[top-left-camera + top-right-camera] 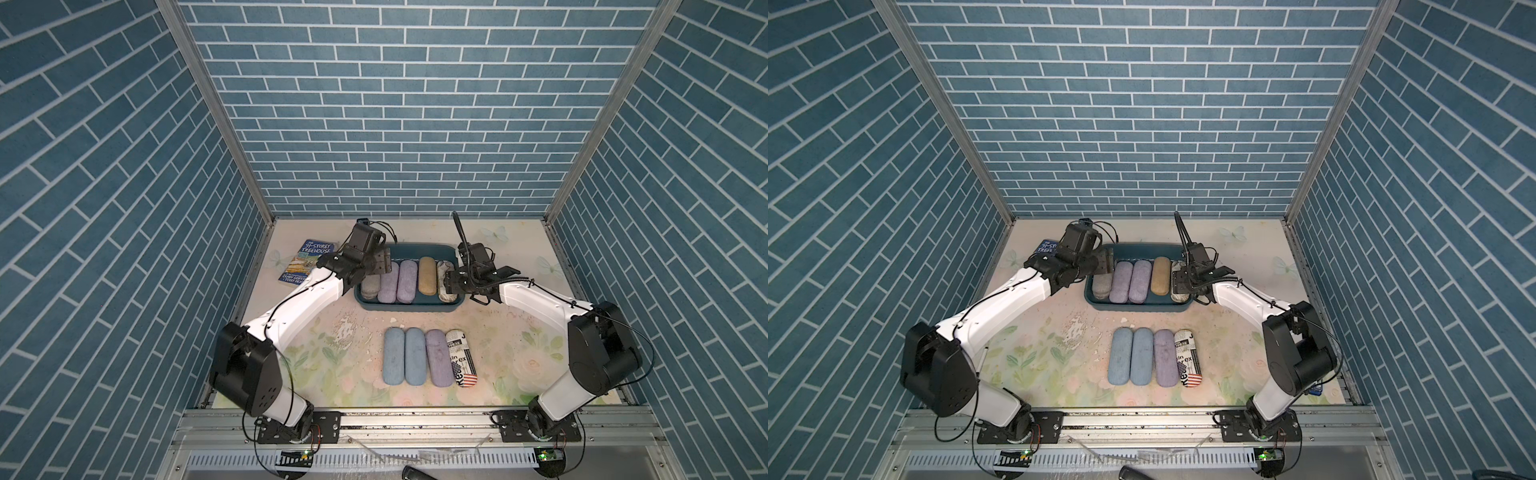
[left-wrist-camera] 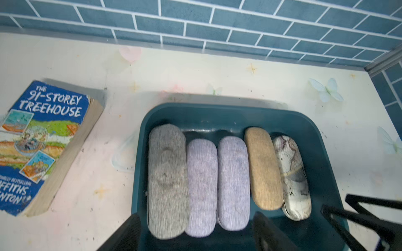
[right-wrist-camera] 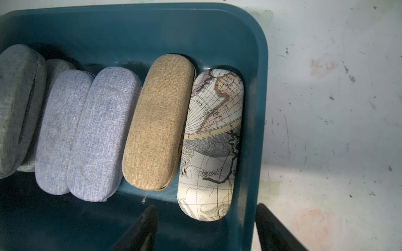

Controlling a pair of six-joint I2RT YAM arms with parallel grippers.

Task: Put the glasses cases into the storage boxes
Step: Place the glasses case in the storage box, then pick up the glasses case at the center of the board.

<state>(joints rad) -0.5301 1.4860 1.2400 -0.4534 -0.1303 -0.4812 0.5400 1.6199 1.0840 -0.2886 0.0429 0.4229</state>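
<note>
Loose, front: light blue pair (image 1: 393, 356), lilac case (image 1: 439, 358), newspaper-print case (image 1: 462, 357). Teal tub (image 1: 407, 308): two stacked grey cases (image 2: 167, 180), lilac pair (image 2: 202, 187), tan case (image 2: 263, 167), map-print case (image 2: 291, 176). Left gripper (image 2: 196, 217), right gripper (image 3: 206, 207): jaws apart, empty.

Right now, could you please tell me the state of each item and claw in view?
Storage tub: upright, part filled.
Grey cases: shut, two stacked in tub.
Lilac cases: shut, side by side in tub.
Tan case: shut, in tub.
Map-print case: shut, in tub.
Row of four cases: shut, on table outside tub.
Book: closed, lying flat.
Left claw: open, empty.
Right claw: open, empty.
</note>
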